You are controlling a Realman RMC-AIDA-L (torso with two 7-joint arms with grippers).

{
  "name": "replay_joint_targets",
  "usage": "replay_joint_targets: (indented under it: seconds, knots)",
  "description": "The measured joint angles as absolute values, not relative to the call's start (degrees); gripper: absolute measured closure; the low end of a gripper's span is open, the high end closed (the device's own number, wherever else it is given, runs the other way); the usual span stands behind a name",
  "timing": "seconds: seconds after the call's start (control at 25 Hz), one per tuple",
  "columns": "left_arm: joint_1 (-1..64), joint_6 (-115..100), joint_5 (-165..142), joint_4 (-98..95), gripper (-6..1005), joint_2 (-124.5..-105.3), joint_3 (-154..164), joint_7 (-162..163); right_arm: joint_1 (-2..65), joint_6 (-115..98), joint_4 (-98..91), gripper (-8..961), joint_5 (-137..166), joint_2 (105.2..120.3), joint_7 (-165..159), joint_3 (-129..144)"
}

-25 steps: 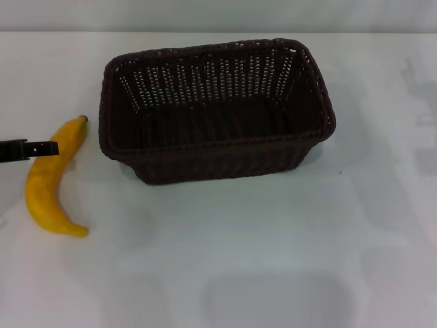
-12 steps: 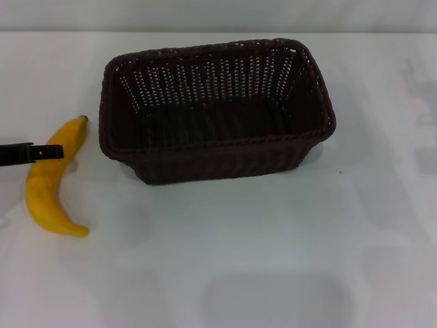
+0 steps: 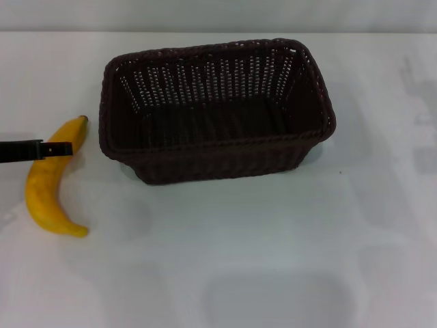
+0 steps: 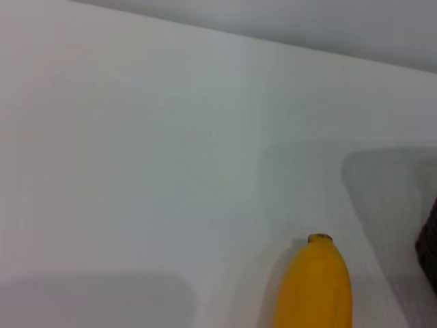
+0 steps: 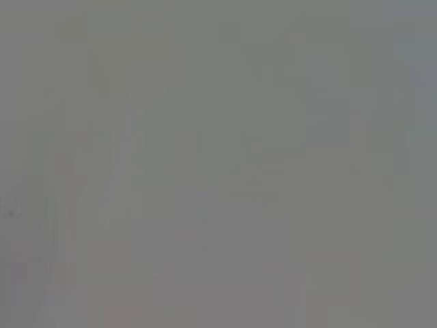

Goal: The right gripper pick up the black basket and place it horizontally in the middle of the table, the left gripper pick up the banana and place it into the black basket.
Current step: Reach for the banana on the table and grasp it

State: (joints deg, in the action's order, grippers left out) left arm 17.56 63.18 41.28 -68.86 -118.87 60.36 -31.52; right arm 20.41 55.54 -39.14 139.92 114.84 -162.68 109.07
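left gripper (image 3: pixel 58 147) crept a bit further across the banana's upper half since a second ago, so we reckon the grab is close; can't tell if it's spread or pinching. basket (image 3: pixel 217 109) sits mid table (image 3: pixel 273 239), long side across, nothing in it. banana (image 3: pixel 50 183) lies just left of it.

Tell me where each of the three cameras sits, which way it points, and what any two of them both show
Head view: on the robot's head, looking forward and down at the table, black basket, banana; left gripper shows.
Left wrist view: on the left arm, facing the table, banana; no fingers show.
Right wrist view: plain grey, nothing recognisable.
Shared: head and left wrist both show the banana and basket edge.
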Motion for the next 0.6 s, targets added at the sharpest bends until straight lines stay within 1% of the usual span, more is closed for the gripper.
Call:
replay_joint_targets:
  seconds: [0.2, 0.6]
  knots:
    - [18.73, 62.36, 41.38, -66.82, 124, -118.87, 60.30, -32.52, 20.38, 55.55, -39.19, 386, 139.92, 114.78, -162.68, 109.07]
    - [19.11, 61.88, 41.41, -65.51, 124, -118.98, 60.52, -32.62, 20.45, 55.55, -39.21, 391, 139.92, 114.78, -162.68, 109.07]
